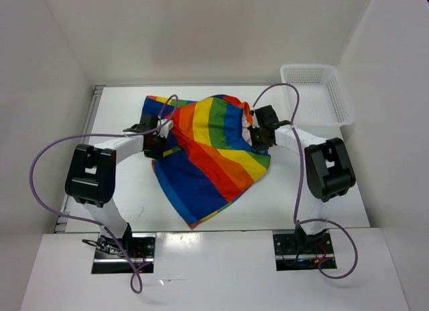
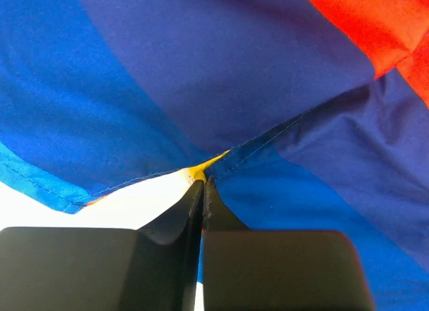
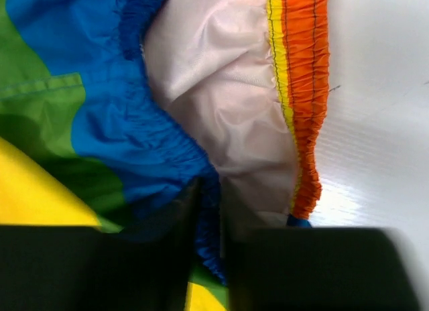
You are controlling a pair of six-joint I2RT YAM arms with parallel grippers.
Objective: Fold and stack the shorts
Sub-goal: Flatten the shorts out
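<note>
The shorts (image 1: 208, 150) lie spread over the middle of the desk (image 1: 120, 197), reaching from its far edge toward the near side. The left gripper (image 1: 155, 142) sits at their left edge and the right gripper (image 1: 258, 138) at their right edge, each touching the cloth. The basket (image 1: 318, 90) stands at the far right corner, behind the right gripper and apart from the shorts.

top view looks down on the whole table (image 1: 141, 198); wrist views face the shorts (image 1: 208, 147) close up.
</note>
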